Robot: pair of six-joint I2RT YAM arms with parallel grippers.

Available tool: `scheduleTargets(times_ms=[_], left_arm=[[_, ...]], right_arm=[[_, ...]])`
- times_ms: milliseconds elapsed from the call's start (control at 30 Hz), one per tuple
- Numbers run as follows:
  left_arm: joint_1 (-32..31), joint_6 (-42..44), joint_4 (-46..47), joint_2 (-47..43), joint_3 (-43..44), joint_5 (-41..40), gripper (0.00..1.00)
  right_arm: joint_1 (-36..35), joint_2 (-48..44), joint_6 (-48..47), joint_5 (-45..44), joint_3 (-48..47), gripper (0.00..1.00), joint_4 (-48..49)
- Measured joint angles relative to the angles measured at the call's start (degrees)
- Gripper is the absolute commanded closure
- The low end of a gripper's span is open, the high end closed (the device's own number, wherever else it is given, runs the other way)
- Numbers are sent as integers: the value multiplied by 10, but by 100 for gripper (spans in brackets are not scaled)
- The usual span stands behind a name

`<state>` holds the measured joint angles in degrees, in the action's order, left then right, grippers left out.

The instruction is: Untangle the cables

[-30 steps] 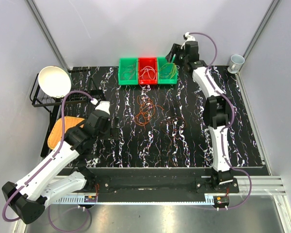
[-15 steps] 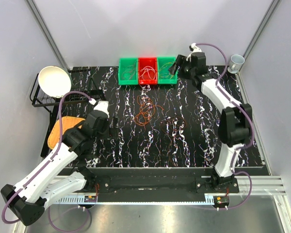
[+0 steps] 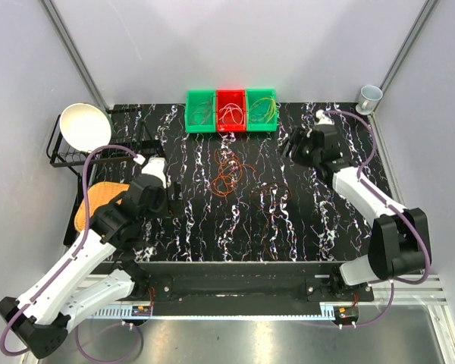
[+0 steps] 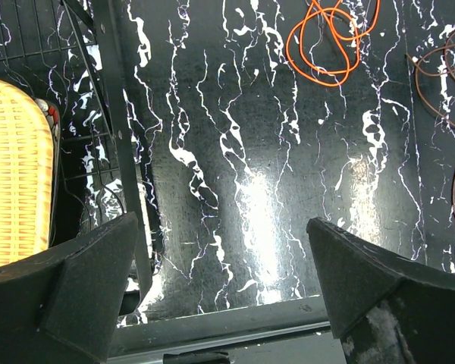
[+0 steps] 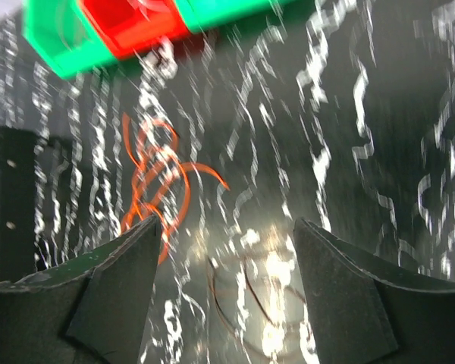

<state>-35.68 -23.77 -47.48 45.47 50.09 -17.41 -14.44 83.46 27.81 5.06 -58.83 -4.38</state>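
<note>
Evidently the cables (image 3: 227, 176) appear light, limp and springy; best pinched at one outlying loop, five o'clock of the tangle. The left tool (image 3: 174, 196) and right tool (image 3: 294, 144) stand spread, empty.

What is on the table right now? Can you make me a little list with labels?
table: black with white streaks
cables: orange tangle, loose in the middle of the table
bins: green, red, green, in a row at the far edge, more cables inside
left tool: open, holding nothing
right tool: open, holding nothing
</note>
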Motion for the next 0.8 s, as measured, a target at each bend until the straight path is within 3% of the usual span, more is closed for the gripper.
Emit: scheduleTargets(times_ms=[233,433,667,800], left_arm=[[-1,-17,9,29,0,2,6],[-34,-49,50,90,11,2,6],[-47,-37,158,263,78,-13,7],[-43,-12,212,382,130,-12,17]], right_arm=[[0,-58,36,5,103,25,-20],[0,-90,51,12,135,25,-21],[-1,-110,57,28,158,24,-19],[-1,-119,57,38,173,24,-19]])
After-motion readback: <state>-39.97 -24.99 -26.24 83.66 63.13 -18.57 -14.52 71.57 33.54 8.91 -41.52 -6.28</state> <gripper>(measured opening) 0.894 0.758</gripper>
